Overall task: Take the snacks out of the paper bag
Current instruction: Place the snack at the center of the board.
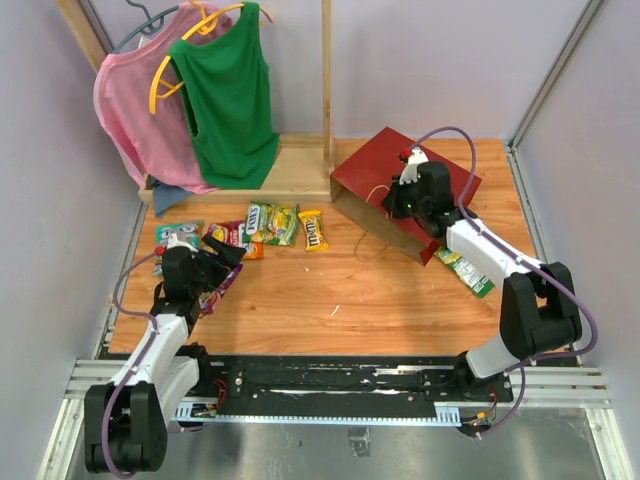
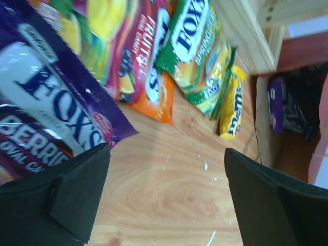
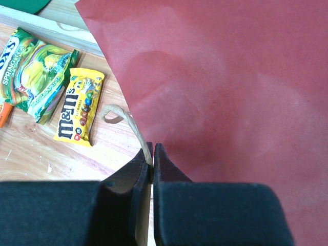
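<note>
The red paper bag (image 1: 440,175) lies tipped on its side at the far right of the table (image 1: 330,300), its mouth facing left toward the row of snacks. The right gripper (image 3: 152,154) is clenched on the bag's twisted paper handle (image 3: 134,128), pinching the cord right at the mouth edge. The left gripper (image 2: 166,200) is spread wide and holds nothing, poised low over bare wood just beside the purple Fox's Berries packet (image 2: 46,102). Farther along lie the orange Fox's Fruits packet (image 2: 148,66), the green Fox's Spring Tea packet (image 3: 36,77) and the yellow M&M's pack (image 3: 79,107). Another green packet (image 1: 465,270) lies on the near side of the bag, under the right arm. The left wrist view shows something purple in the dark bag mouth, probably a packet not yet out. The step looks like holding the bag open by its handle. The cord is thin and could slip or tear, so the pull should be gentle and upward to lift the upper wall, giving the left gripper room to reach in low along the table.
</note>
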